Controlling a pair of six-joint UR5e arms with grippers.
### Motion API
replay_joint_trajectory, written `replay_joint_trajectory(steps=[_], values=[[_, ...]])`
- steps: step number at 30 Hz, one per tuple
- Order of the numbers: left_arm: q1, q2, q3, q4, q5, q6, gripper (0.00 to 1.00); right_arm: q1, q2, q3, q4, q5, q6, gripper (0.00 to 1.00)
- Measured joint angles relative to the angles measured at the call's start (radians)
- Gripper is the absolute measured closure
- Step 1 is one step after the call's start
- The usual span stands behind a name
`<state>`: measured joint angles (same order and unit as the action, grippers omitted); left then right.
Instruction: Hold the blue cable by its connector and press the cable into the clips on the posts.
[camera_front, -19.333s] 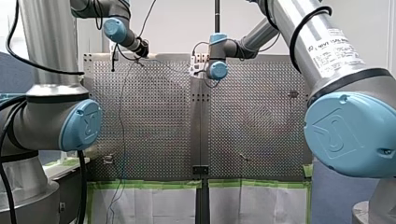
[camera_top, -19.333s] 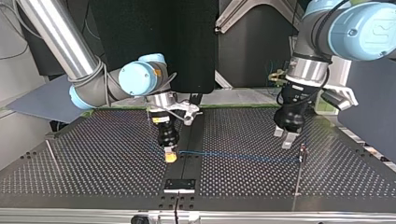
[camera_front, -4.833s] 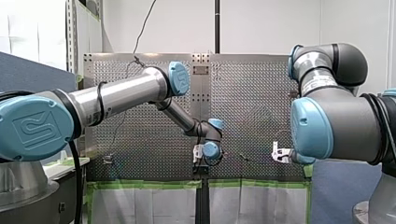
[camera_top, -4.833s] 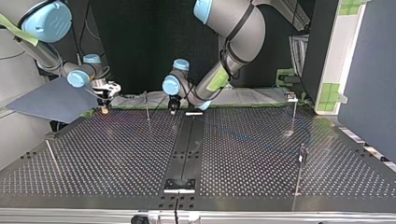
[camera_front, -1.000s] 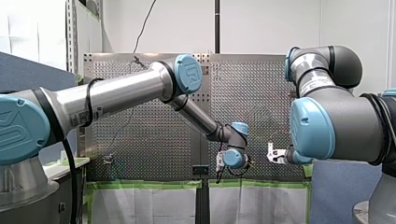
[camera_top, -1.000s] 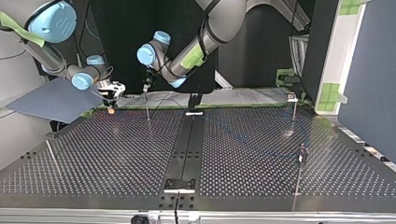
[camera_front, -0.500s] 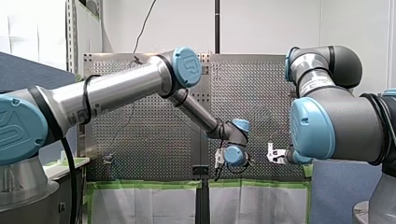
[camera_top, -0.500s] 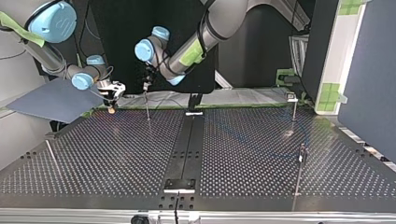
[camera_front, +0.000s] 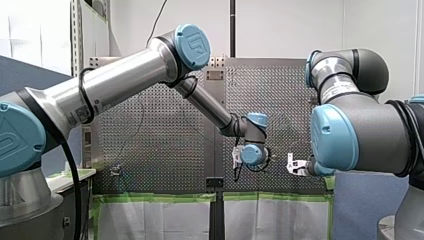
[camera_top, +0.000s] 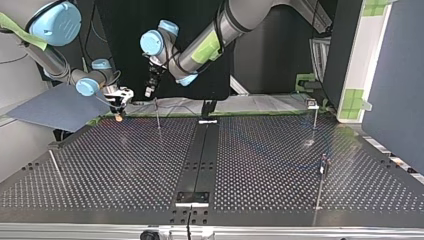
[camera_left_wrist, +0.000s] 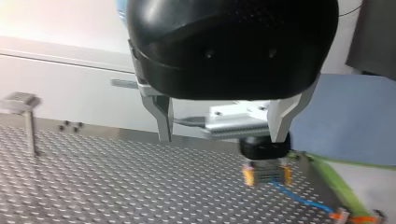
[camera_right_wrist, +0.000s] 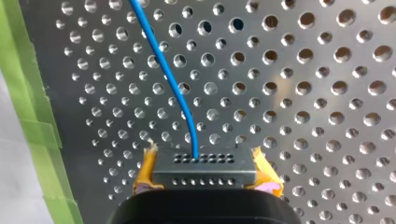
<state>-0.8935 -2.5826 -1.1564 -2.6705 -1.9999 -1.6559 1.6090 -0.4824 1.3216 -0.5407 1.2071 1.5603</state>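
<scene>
Blue cable (camera_right_wrist: 173, 79) is pinched by its connector (camera_right_wrist: 205, 163) in my right tool (camera_right_wrist: 205, 175), that's done. My left tool (camera_left_wrist: 222, 137) hangs spread, empty; clips (camera_left_wrist: 19, 99) filled, can't tell.

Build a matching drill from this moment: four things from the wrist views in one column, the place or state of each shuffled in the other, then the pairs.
Column one
1. my left arm's black gripper with metal fingers
2. grey rectangular connector
3. thin blue cable
4. green tape strip

Column two
A. lies along the edge of the perforated metal table
B. open, nothing between its fingers
C. clamped in my right gripper, between yellow pads
D. leaves the connector and runs over the table's holes

Pairs: 1-B, 2-C, 3-D, 4-A
</scene>
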Motion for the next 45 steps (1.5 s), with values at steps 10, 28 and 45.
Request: replay_joint_trajectory(steps=[10,28,45], values=[[-0.004,0.098,-0.098,0.069,-0.003,-0.033,0.0,0.005,0.0,0.0,0.0,-0.005,0.0,1.0],[-0.001,0.271,-0.271,0.162,0.002,-0.074,0.0,0.021,0.0,0.0,0.007,-0.021,0.002,1.0],[0.0,0.447,-0.448,0.226,0.009,-0.107,0.0,0.029,0.0,0.0,0.007,-0.021,0.002,1.0]])
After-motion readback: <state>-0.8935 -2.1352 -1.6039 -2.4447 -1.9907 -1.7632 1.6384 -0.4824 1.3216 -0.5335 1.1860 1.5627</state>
